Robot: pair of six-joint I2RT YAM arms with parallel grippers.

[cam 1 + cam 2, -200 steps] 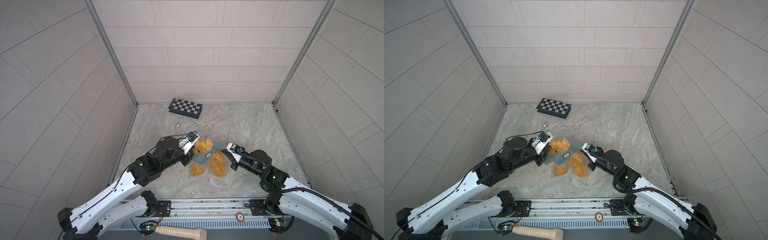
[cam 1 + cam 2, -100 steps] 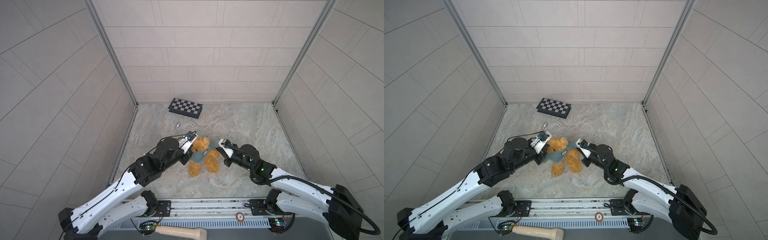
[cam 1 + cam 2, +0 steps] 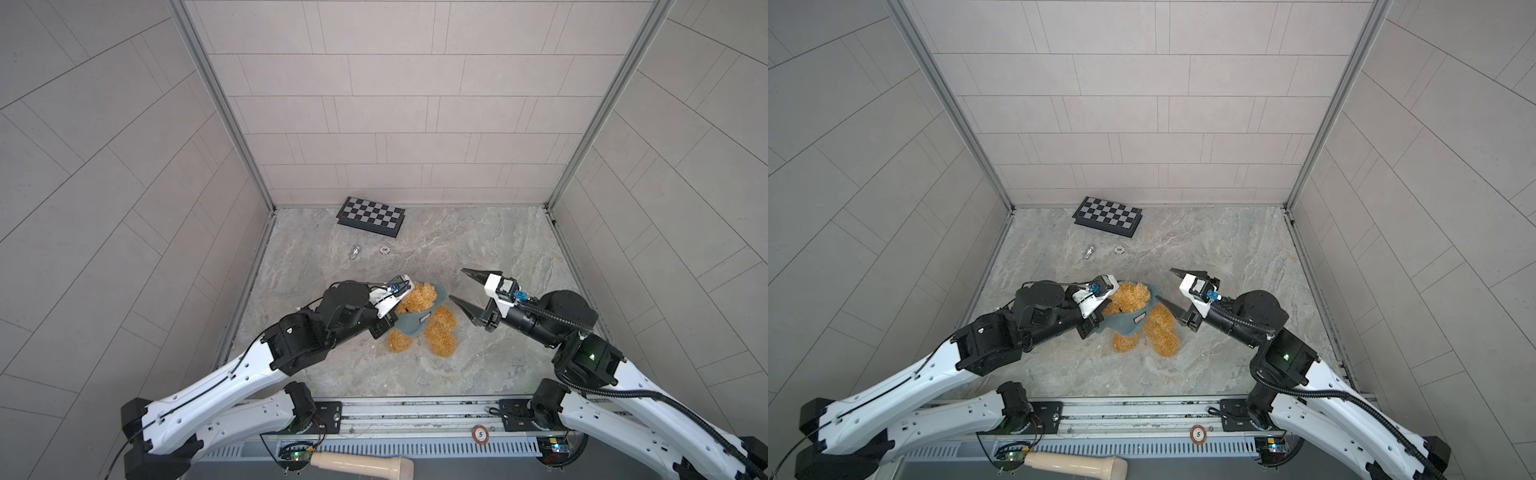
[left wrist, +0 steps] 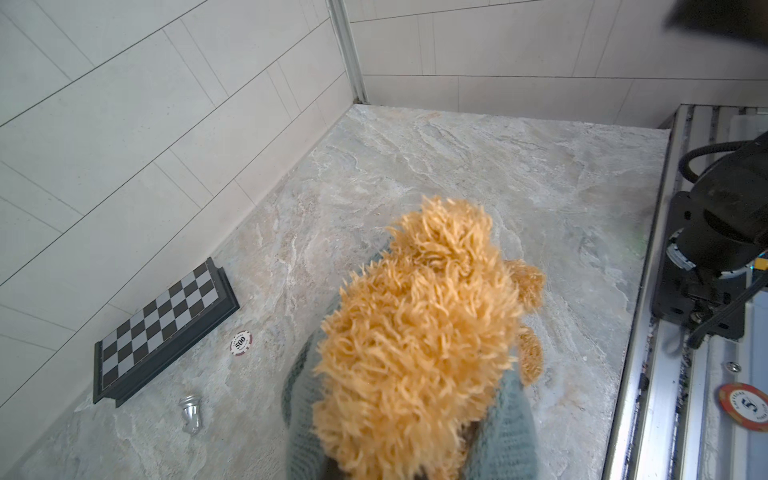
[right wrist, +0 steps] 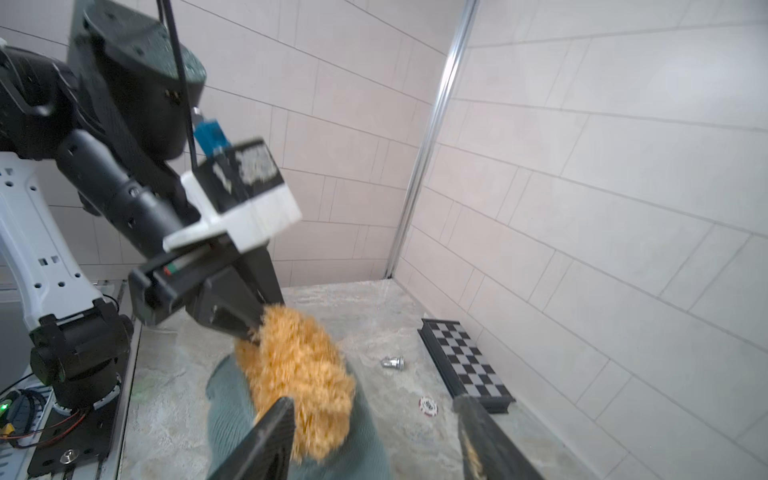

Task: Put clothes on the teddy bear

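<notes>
Left end effector (image 5: 249, 326) is clenched on the shaggy pile at the head of the teddy bear (image 3: 420, 296), reaching in from the bear's 9 o'clock. The right end effector (image 3: 457, 284) stands released at its 3 o'clock, jaws spread wide and empty, just beside the toy. The bear rests near the middle of the desk (image 3: 498, 249), a little toward 6 o'clock, with its head toward 12 and its legs toward 6. The chessboard (image 3: 371, 216) lies well apart at 11 o'clock. The bear is golden-brown with long tousled fur, round ears and stubby, floppy legs. A grey-green knitted garment (image 3: 411, 326) with a small label is bunched around its neck and chest. Whether the arms are through any sleeves cannot be told. It looks light, soft and limp, so it should sag wherever it is not supported, and nothing about it seems fragile. A pinch on the pile alone will probably slip, so a thick ear, a limb or the stuffed body would likely give a surer hold. The knit looks stretchy and is probably best taken by its rim or hem and drawn down over the torso.
</notes>
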